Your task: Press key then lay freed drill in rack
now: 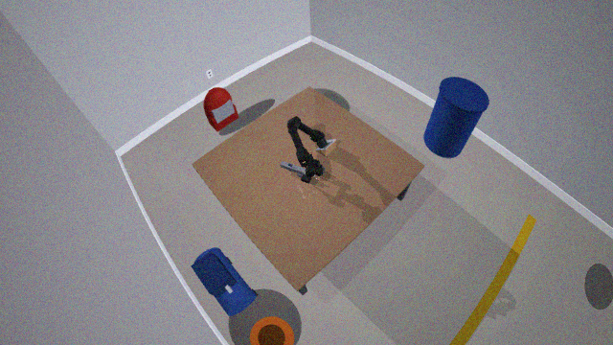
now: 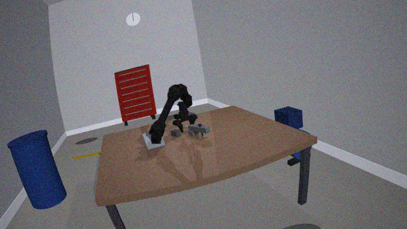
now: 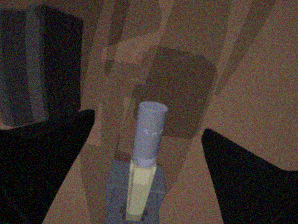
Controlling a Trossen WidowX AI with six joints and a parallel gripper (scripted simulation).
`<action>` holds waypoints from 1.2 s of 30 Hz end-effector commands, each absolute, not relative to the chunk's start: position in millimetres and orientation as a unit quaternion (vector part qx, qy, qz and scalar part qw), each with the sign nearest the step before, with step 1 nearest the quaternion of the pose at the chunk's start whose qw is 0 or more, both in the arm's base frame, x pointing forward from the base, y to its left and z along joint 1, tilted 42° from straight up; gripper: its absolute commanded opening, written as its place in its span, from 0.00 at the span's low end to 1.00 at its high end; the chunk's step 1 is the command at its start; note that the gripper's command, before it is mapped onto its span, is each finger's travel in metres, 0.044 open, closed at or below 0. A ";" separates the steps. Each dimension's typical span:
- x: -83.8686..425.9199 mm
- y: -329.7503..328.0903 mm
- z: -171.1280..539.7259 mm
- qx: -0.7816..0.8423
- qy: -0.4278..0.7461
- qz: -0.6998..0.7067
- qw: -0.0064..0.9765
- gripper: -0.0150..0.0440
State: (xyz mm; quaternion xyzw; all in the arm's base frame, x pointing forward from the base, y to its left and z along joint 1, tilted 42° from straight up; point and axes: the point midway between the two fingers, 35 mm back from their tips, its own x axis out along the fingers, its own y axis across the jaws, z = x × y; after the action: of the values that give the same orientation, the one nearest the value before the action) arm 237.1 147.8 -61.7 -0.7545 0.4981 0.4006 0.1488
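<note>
A blue cylindrical barrel [image 1: 452,120] [image 2: 38,172] with a slightly wider top stands on the floor, off one side of the table. In the top view, a red, round-topped object [image 1: 219,107] with a pale grey panel is near the wall, below a small white wall outlet [image 1: 209,74]. Across the room — beyond another table edge — are a blue, blocky object [image 1: 224,283] [image 2: 289,117] and an orange ring-shaped thing [image 1: 254,333]. A yellow floor stripe [image 1: 498,283] [image 2: 86,156] runs apart from them. The exterior view shows a red, upright cabinet [image 2: 136,93] with pale horizontal lines — and a round white clock [image 2: 133,19] higher up the wall.
</note>
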 end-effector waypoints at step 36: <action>233.3 150.3 -61.3 -0.755 0.498 0.401 0.144 0.25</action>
State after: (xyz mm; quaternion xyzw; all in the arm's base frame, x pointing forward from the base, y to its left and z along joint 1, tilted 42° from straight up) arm 234.4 148.7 -60.0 -0.7554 0.4970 0.4024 0.1429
